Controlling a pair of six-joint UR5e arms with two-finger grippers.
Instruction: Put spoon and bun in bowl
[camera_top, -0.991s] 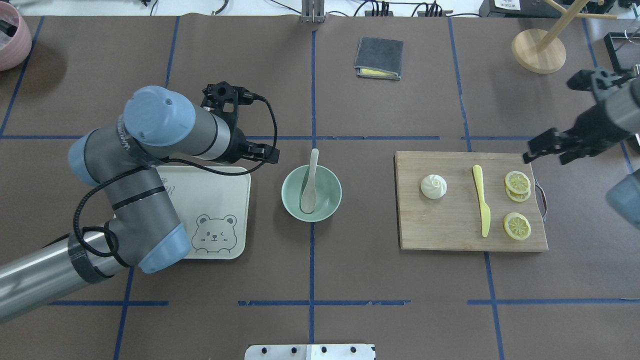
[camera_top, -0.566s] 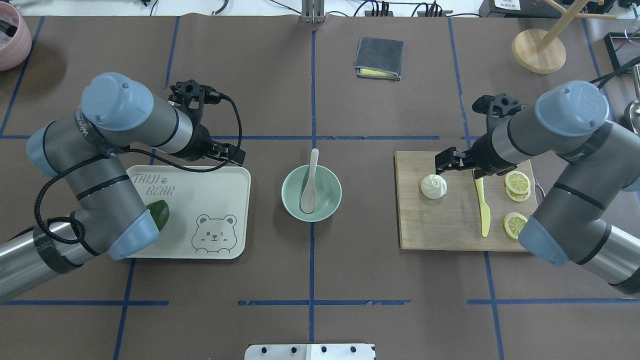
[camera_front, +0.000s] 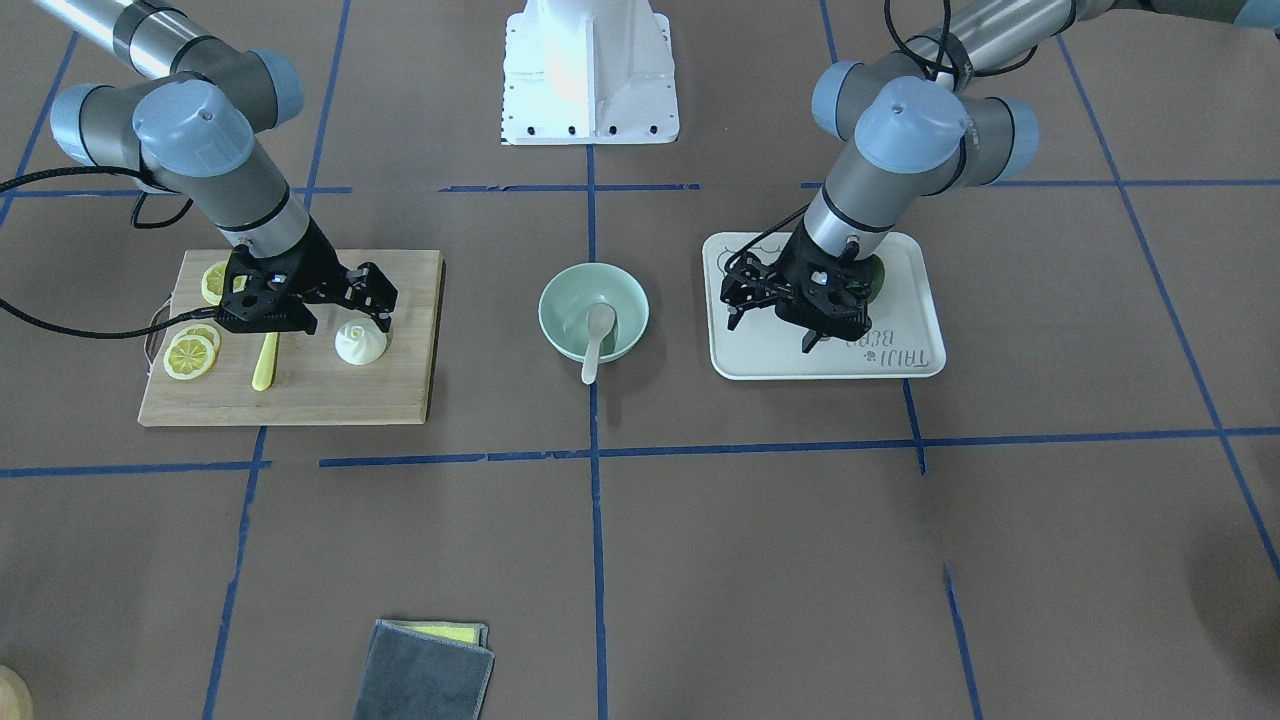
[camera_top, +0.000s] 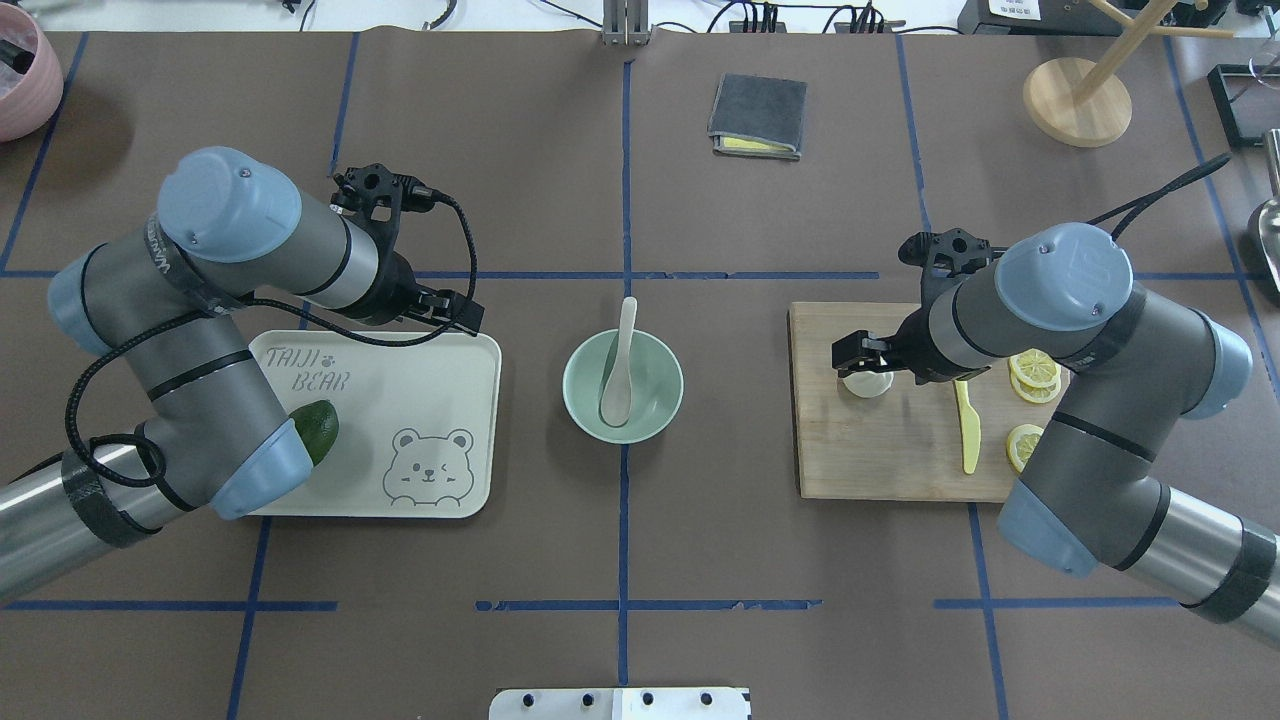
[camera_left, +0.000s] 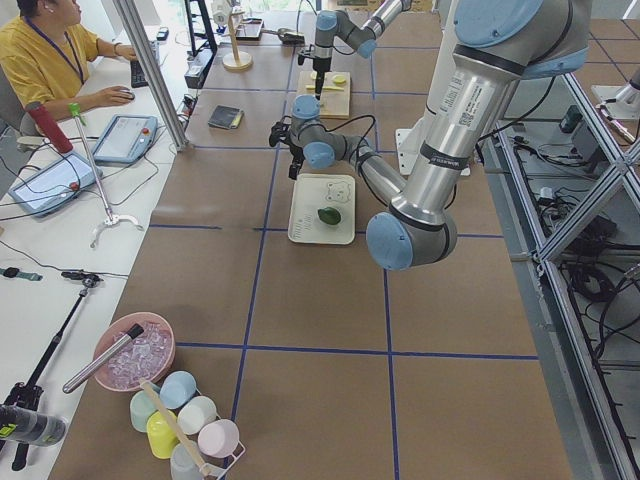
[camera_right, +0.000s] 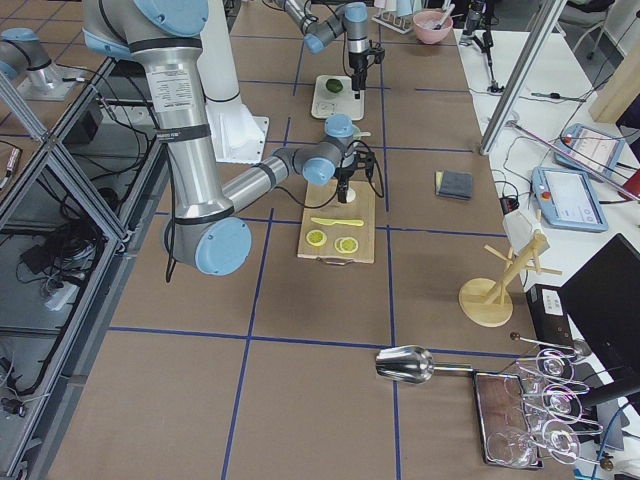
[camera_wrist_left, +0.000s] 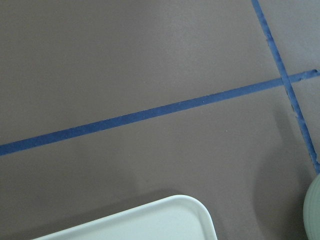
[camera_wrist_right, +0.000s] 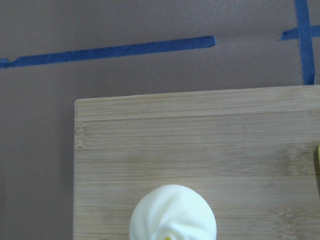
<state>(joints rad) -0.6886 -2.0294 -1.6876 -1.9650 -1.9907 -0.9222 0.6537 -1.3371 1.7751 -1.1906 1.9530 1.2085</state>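
The cream spoon (camera_top: 620, 365) lies in the mint-green bowl (camera_top: 660, 400) at the table's middle, its handle over the far rim; both also show in the front view, the spoon (camera_front: 598, 338) and the bowl (camera_front: 560, 300). The white pleated bun (camera_top: 866, 386) sits on the wooden cutting board (camera_top: 880, 450). My right gripper (camera_top: 860, 356) hovers right over the bun (camera_front: 360, 343) and looks open and empty; the right wrist view shows the bun (camera_wrist_right: 172, 214) just below. My left gripper (camera_front: 770, 330) is open and empty over the cream tray (camera_top: 440, 400), left of the bowl.
A yellow plastic knife (camera_top: 966, 430) and lemon slices (camera_top: 1035, 370) lie on the board beside my right arm. A dark green avocado (camera_top: 318, 428) lies on the tray. A folded grey cloth (camera_top: 758, 116) and a wooden stand (camera_top: 1077, 100) are at the far side.
My right arm has swung in from the right edge and its gripper now hangs over the bun. My left arm has drawn back to the left, uncovering the avocado.
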